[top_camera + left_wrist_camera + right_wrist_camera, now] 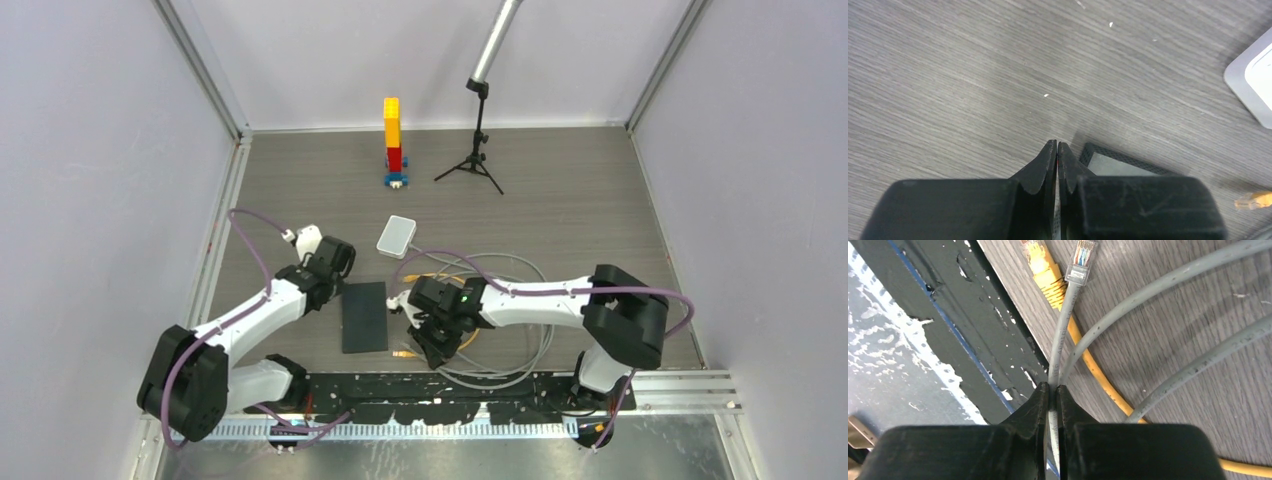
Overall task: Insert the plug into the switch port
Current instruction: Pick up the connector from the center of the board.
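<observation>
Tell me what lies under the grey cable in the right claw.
The yellow cable crosses beneath the grey cable just behind its plug, with the wooden table below both. At the right claw, the fingers cover the cable and whatever lies under it.

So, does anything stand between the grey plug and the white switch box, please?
Nothing upright does. The grey plug, its cable pinched in the right gripper, has only loose cable loops and the flat black mat lying toward the white box.
</observation>
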Available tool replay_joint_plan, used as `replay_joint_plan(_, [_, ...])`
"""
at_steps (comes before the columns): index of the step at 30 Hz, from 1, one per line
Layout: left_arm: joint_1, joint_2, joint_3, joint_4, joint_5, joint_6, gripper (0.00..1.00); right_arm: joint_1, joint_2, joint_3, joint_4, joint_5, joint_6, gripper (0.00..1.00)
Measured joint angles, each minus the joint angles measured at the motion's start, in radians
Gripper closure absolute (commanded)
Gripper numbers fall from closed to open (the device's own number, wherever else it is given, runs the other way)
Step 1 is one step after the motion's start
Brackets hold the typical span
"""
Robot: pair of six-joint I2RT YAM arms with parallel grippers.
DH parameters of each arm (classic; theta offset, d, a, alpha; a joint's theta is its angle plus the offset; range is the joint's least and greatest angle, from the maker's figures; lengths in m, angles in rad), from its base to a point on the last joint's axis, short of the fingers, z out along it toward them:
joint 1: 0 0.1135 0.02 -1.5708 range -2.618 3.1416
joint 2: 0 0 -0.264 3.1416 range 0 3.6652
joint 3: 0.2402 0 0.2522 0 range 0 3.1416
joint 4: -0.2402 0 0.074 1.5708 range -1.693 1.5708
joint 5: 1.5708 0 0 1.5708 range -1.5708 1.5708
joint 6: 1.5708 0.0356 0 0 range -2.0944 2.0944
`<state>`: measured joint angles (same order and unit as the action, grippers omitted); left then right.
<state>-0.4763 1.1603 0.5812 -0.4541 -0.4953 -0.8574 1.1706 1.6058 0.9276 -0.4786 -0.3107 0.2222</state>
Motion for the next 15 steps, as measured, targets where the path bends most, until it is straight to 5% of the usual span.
replay_joint_plan(15, [0.001,0.189,0.030,0.068,0.039,-0.026,0.94,0.038,0.117,0.128,0.032,-0.060,-0.032,1.00])
